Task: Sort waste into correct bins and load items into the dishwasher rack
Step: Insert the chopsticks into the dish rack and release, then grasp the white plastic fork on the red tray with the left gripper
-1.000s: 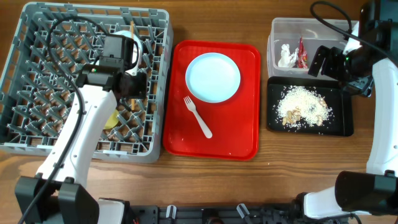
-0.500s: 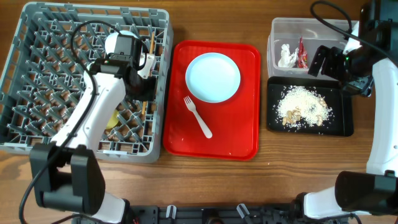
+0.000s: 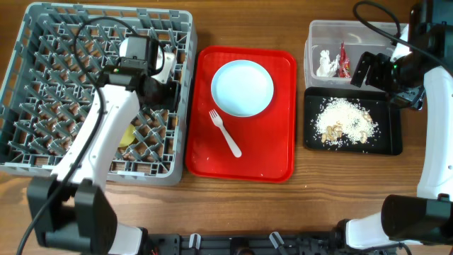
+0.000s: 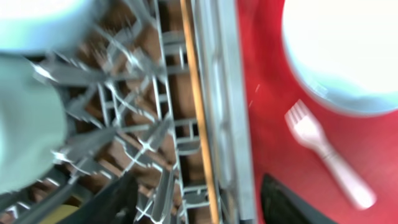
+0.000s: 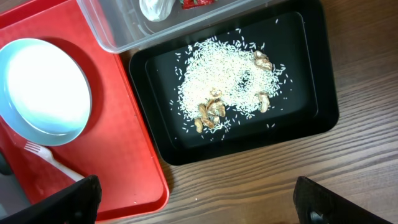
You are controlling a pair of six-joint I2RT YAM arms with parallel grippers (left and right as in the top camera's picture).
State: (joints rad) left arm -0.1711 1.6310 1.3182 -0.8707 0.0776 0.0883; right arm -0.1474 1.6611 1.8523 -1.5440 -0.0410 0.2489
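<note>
A wooden chopstick [image 4: 196,118] lay along the inside of the dishwasher rack's [image 3: 28,164] right wall, running lengthwise beside the lattice. In my left wrist feed, a pale-blue bowl [image 4: 43,18] and a light-green bowl [image 4: 25,124] showed as blurred shapes among the pegs just left of it. From overhead I could make out the small yellow cup [image 3: 127,136] lower in the rack, partly under the left arm.

The left gripper [image 4: 196,186] hung over that right edge of the rack with its fingers spread wide and nothing between them.

Just right of the rack sat the red tray [image 3: 277,157]. The pale-blue plate [image 3: 242,87] lay in its upper half and the white fork [image 3: 225,132] lay aslant below the plate, close to it.

Further right, across bare table, the clear tub [image 3: 312,42] held the crumpled tissue [image 3: 326,64] and the red-and-white wrapper [image 3: 343,61] side by side. The black tray [image 3: 390,146] sat directly below it, touching or nearly so, with the rice-like crumbs [image 3: 345,122] heaped in its middle.

The right gripper [image 3: 368,69] hovered above the tub's right part. My right wrist feed showed its fingers far apart and empty, looking down on the black tray.
</note>
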